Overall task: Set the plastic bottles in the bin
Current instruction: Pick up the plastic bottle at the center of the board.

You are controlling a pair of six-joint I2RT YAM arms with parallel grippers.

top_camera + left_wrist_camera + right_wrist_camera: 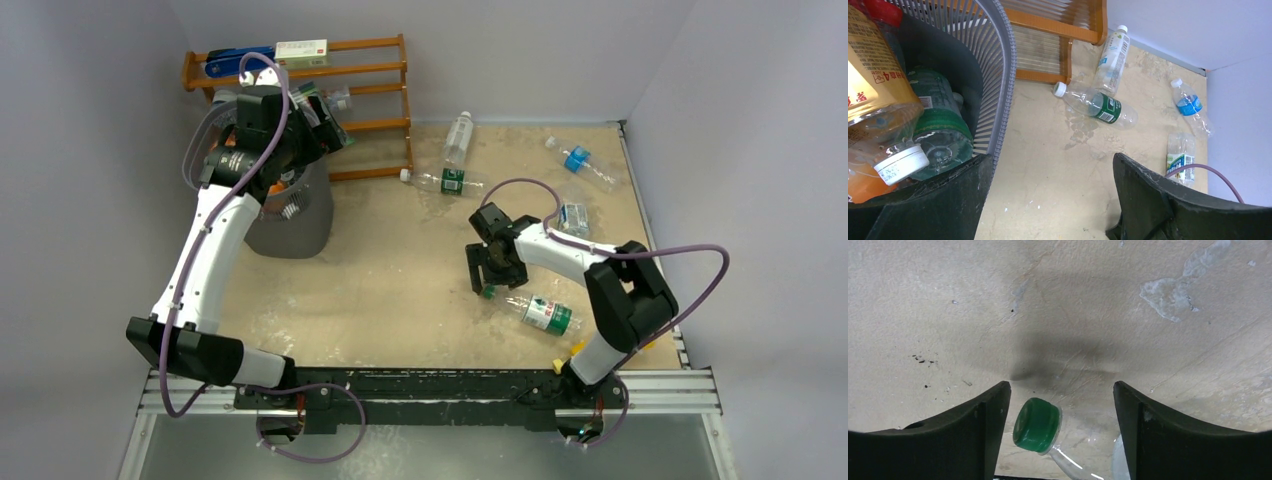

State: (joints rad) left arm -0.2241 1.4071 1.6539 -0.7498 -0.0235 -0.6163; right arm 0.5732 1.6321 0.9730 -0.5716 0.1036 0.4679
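Observation:
The grey bin point(300, 228) stands at the left and holds several plastic bottles, among them an orange one point(873, 95) and a green one point(940, 130). My left gripper point(1050, 157) hangs open by the bin's rim point(1004, 75), with nothing between its fingers. On the table lies a clear bottle point(538, 312) with a green cap point(1036, 424). My right gripper point(1062, 385) is low over it and open, with the cap and neck between the fingers, the cap close to the left finger point(990, 415). Loose bottles lie farther back: green-labelled point(450, 181), white-labelled point(458, 135), blue-labelled point(578, 160), crushed point(573, 216).
An orange wooden rack point(370, 100) stands behind the bin against the back wall, with boxes and a blue item on it. Walls close the table at the back and right. A yellow piece point(573, 352) shows beside the right arm's base.

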